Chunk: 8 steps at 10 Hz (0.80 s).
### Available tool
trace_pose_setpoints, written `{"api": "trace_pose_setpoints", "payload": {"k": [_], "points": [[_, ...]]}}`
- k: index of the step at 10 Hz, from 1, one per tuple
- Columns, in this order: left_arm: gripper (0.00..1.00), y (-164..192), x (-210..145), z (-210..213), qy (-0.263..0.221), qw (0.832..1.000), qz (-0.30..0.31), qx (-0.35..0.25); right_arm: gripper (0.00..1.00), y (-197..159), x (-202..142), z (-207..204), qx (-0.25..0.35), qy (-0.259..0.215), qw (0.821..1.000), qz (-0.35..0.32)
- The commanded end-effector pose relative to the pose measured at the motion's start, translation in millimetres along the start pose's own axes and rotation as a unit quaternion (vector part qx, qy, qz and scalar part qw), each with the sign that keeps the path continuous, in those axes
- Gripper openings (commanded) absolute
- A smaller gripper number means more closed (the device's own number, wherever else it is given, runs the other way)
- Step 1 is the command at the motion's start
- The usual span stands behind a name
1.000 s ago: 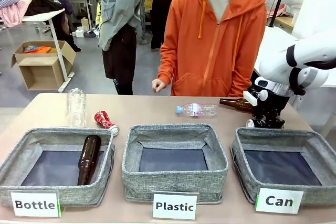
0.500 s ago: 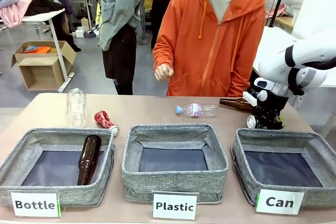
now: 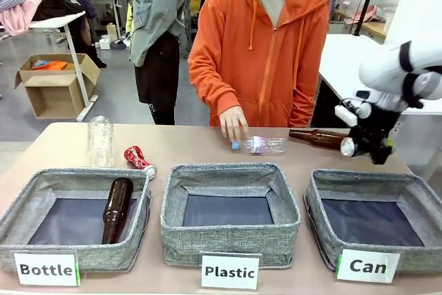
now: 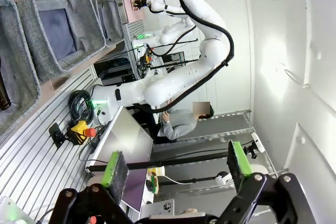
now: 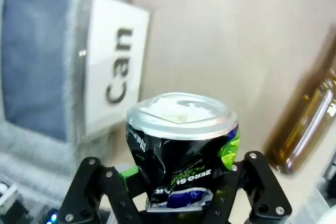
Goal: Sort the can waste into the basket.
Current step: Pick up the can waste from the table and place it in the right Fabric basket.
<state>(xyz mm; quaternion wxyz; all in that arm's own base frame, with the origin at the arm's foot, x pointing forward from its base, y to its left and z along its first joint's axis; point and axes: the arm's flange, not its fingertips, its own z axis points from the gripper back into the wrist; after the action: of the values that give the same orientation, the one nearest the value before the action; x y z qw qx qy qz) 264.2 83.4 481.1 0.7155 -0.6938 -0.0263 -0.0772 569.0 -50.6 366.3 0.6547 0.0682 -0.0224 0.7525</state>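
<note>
Pinching a dented dark can (image 5: 181, 150) from both sides, the right fingers (image 5: 127, 174) grip its lower wall, so its silver end points away from the wrist. Green and blue print shows on the black metal. In the front view this can hangs sideways in the air beside the far rim of the Can basket (image 3: 418, 257), not inside it. The basket's dark floor lies open to view, and a white label on its front wall reads "Can".

Close to the held can, a brown glass bottle (image 3: 316, 138) lies on its side on the worktop (image 3: 193, 144). Farther left lies a clear plastic bottle (image 3: 262, 145), and the hand (image 3: 233, 126) of a person in an orange hoodie rests at its capped end.

The middle bin (image 3: 179, 243), labelled "Plastic", shows only its dark floor. The left bin (image 3: 103, 257), labelled "Bottle", holds one brown glass bottle (image 3: 116, 208) lying lengthwise on its floor. Just behind that bin's far right corner, a crushed red can (image 3: 137, 157) lies on the worktop. Near it lies a second clear plastic bottle (image 3: 101, 141), on its side.

The left fingers (image 4: 116, 170) are spread wide with nothing between their green pads. They point away from the worktop toward a pale wall, with the grey bins at the upper left edge of that wrist view.
</note>
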Motion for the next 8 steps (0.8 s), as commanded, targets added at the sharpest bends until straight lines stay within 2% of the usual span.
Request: {"api": "trace_pose_setpoints", "payload": {"k": [1,3,5,8], "points": [[1.0,-5,3,0,-0.002,1.0,-0.004,-0.009,0.0,62,7,57,-0.049,0.03,0.998,0.032],[1.0,-5,3,0,-0.002,1.0,-0.004,-0.009,0.0,109,25,89,-0.081,0.023,0.994,0.064],[1.0,-5,3,0,-0.002,1.0,-0.004,-0.009,0.0,140,55,77,-0.094,0.016,0.991,0.092],[1.0,-5,3,0,-0.002,1.0,-0.004,-0.009,0.0,161,85,45,-0.102,0.04,0.987,0.117]]}}
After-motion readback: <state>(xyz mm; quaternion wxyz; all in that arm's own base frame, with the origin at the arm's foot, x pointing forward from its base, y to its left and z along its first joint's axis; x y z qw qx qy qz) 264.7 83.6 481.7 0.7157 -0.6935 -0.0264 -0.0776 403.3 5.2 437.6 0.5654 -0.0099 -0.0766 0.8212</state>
